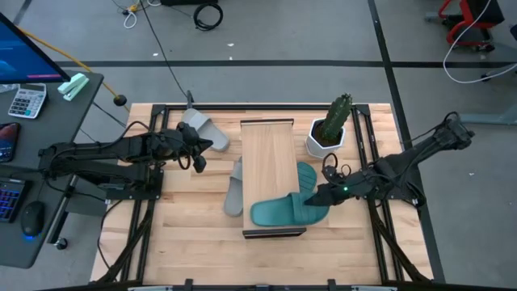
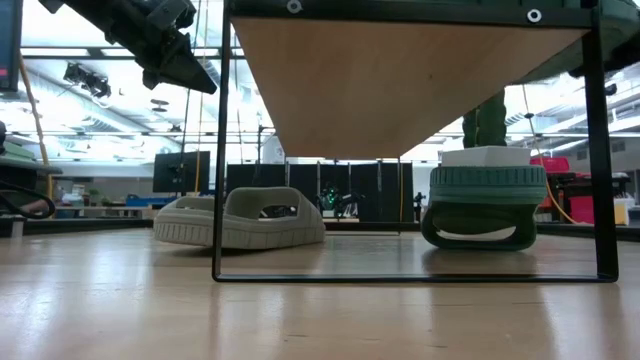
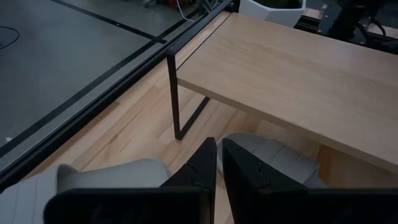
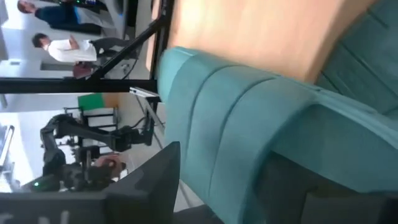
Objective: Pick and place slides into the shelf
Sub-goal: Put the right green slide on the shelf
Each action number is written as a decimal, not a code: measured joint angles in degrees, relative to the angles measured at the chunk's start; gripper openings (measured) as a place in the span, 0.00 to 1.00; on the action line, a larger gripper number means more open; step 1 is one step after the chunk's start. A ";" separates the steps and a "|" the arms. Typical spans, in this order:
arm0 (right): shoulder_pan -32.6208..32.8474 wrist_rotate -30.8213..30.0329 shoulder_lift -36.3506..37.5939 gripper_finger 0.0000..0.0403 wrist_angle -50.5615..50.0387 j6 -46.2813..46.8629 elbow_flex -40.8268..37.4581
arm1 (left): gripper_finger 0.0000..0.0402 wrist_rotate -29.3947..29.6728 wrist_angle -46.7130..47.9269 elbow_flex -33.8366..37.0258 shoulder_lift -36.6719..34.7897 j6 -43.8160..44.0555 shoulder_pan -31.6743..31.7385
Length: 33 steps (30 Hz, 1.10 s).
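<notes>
The shelf (image 1: 271,162) stands in the middle of the slatted table, running far to near. One teal slide (image 1: 279,212) lies across its top at the near end, with my right gripper (image 1: 317,199) part open at its right end. A second teal slide (image 2: 485,205) lies upside down on the table at the shelf's right side. One grey slide (image 1: 234,187) lies along the shelf's left side, another (image 1: 206,129) at the far left. My left gripper (image 1: 196,158) hovers between the grey slides, shut and holding nothing. My right gripper is part open around the teal slide at its strap end, the ribbed strap (image 4: 236,124) filling the space between the two dark fingers (image 4: 155,180). The fingers come slanting down from the table's right. The slide lies across the shelf's top, its other end (image 1: 257,213) just inside the shelf's left edge. Whether it rests there or hangs just above, I cannot tell.
A cactus in a white pot (image 1: 329,133) stands by the shelf's far right corner. A desk with a calculator (image 1: 26,101) and keyboard sits left of the table. People show in the room behind (image 4: 59,46).
</notes>
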<state>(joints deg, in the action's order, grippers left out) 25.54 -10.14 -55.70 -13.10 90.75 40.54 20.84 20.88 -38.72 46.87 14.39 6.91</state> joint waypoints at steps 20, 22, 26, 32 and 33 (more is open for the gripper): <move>-1.05 5.69 0.00 0.48 -8.43 0.69 3.82 | 0.09 0.00 0.02 0.02 -0.02 -0.06 -0.01; -1.05 6.02 0.00 0.48 -8.37 0.89 3.82 | 0.09 0.00 0.00 0.02 -0.01 -0.04 0.01; -1.05 6.02 0.00 0.48 -9.65 0.95 3.82 | 0.07 0.00 0.02 0.02 0.00 -0.04 -0.01; -1.05 6.06 0.04 0.48 -10.69 1.10 3.82 | 0.08 0.00 0.02 0.02 -0.01 -0.02 0.01; -1.05 6.06 0.04 0.48 -10.30 1.12 3.84 | 0.08 0.00 0.01 0.02 -0.01 -0.02 0.01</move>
<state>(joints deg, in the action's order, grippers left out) 24.49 -4.08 -55.66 -23.40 91.88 44.38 20.84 20.90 -38.70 46.86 14.37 6.92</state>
